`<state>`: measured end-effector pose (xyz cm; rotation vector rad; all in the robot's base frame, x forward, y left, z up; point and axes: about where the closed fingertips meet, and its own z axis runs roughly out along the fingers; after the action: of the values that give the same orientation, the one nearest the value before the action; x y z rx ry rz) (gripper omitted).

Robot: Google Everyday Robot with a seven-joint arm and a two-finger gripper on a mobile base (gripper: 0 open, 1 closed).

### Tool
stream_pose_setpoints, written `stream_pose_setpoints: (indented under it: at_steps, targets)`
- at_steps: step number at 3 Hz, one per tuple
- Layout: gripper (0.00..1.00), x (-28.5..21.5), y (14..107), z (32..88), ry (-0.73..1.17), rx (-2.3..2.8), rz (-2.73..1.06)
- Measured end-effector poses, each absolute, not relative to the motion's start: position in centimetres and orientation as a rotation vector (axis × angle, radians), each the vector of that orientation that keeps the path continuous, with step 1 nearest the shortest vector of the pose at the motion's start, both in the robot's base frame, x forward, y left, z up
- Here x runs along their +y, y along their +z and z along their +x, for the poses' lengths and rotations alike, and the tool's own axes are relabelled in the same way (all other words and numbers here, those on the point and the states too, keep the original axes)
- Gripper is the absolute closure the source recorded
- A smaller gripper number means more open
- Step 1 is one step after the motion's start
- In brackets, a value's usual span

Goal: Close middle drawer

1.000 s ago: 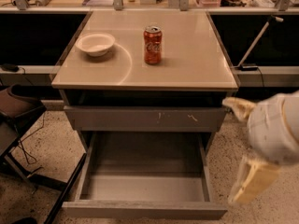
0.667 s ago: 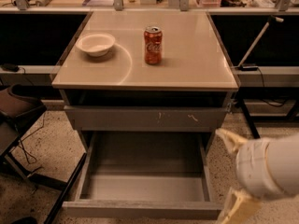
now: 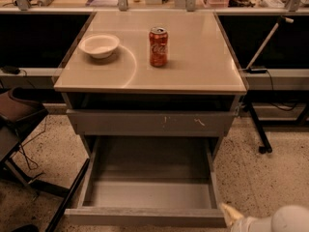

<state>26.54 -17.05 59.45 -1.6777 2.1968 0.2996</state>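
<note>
The middle drawer [image 3: 147,216] is pulled far out of the cabinet at the bottom of the camera view. It is wide and shallow, with a plain grey front and a bare grey inside [image 3: 149,193]. My gripper [image 3: 231,217] is at the bottom right edge of the view, just beside the right end of the drawer's front. Only its pale tip and the white wrist [image 3: 285,221] behind it show; the rest is cut off by the frame.
Above the open drawer is a grey drawer front with pale scratch marks [image 3: 149,122]. On the cabinet top [image 3: 203,57] stand a white bowl [image 3: 99,45] and a red soda can [image 3: 158,46]. A dark chair [image 3: 17,115] is at the left and a black stand leg [image 3: 258,129] at the right.
My gripper has dropped from the right of the cabinet down to the bottom right corner, mostly out of frame. The drawer, bowl and can have not moved.
</note>
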Motion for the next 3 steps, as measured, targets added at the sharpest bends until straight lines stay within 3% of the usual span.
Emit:
stream_pose_setpoints:
  at_steps: [3]
  targets:
    - [0.0,-15.5,48.9,19.8,0.504,2.269,-1.705]
